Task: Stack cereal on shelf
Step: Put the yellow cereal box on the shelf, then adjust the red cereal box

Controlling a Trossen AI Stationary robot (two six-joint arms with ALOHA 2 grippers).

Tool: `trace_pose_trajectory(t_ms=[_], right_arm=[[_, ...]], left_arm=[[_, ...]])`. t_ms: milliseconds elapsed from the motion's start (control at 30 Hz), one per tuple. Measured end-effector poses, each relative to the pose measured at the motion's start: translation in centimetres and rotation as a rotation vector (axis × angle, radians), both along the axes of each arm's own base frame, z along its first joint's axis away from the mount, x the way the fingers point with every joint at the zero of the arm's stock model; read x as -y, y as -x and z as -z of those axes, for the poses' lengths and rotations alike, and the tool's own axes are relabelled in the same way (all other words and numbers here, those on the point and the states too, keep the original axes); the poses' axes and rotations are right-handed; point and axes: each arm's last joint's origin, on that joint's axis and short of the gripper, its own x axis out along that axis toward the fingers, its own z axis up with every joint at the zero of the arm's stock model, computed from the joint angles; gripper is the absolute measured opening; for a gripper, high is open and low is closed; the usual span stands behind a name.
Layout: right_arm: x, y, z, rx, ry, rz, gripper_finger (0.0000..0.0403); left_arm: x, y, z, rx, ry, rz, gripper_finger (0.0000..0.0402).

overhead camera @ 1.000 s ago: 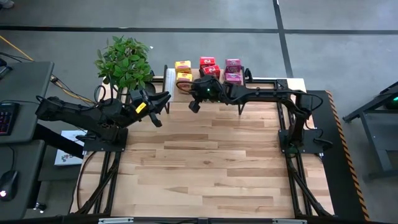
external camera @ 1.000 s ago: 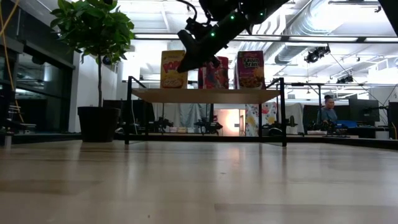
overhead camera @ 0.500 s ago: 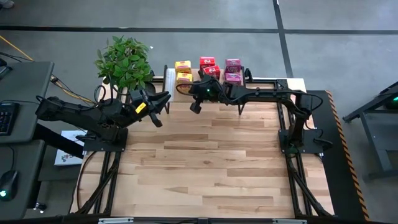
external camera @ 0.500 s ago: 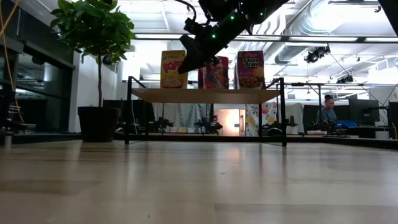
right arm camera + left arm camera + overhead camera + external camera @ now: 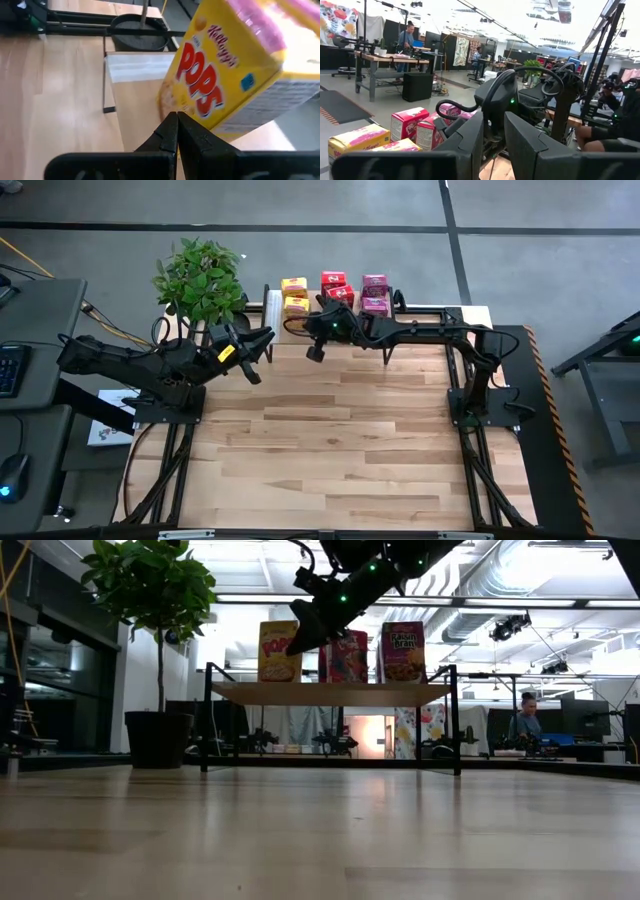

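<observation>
The shelf [image 5: 330, 692] stands at the table's far edge on black wire legs. Its light wood top carries the cereal boxes: two yellow [image 5: 295, 293], two red [image 5: 336, 285] and two pink [image 5: 375, 293]. The low view shows a yellow [image 5: 278, 650], a red [image 5: 347, 655] and a pink box [image 5: 402, 650] upright. My right gripper [image 5: 314, 353] is shut and empty, raised just before the shelf's near edge, in front of the yellow boxes [image 5: 225, 75]. My left gripper [image 5: 258, 352] hovers open and empty at the table's far left.
A potted plant [image 5: 200, 280] stands beyond the table's far left corner, beside the shelf. A white strip [image 5: 272, 305] lies at the shelf's left end. People sit at desks in the room behind [image 5: 527, 720]. The wooden tabletop [image 5: 330, 440] stretches toward the near edge.
My right gripper has drifted a little toward the table's right edge in front of the shelf, still shut and empty. The boxes have kept their places.
</observation>
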Motion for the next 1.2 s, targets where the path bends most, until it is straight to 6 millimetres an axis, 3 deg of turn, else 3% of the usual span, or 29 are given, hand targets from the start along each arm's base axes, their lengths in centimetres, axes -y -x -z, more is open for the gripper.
trace_pose_trajectory(t_ms=[400, 600, 800, 933, 1033, 1200], right_arm=[[0.2, 0.1, 0.0, -0.049, 0.105, -0.010, 0.0000], [-0.4, 0.4, -0.4, -0.045, 0.031, -0.058, 0.0000], [-2.1, 4.5, -5.5, -0.016, -0.074, -0.121, 0.0000], [-2.0, 7.9, -9.7, 0.070, 0.007, -0.005, 0.0000], [-0.1, 10.1, -11.9, 0.158, 0.031, 0.109, 0.0000], [5.5, 12.5, -14.0, 0.116, -0.217, 0.234, 0.0000]], left_arm=[[0.0, 0.0, 0.0, 0.000, 0.001, -0.006, 0.0070], [0.0, 0.0, 0.0, 0.001, 0.002, -0.006, 0.0070], [0.0, 0.0, 0.0, 0.002, 0.002, -0.006, 0.0070], [0.0, 0.0, 0.0, 0.001, 0.002, -0.006, 0.0070], [0.0, 0.0, 0.0, 0.003, 0.002, -0.007, 0.0070], [0.0, 0.0, 0.0, 0.004, 0.003, -0.007, 0.0070]])
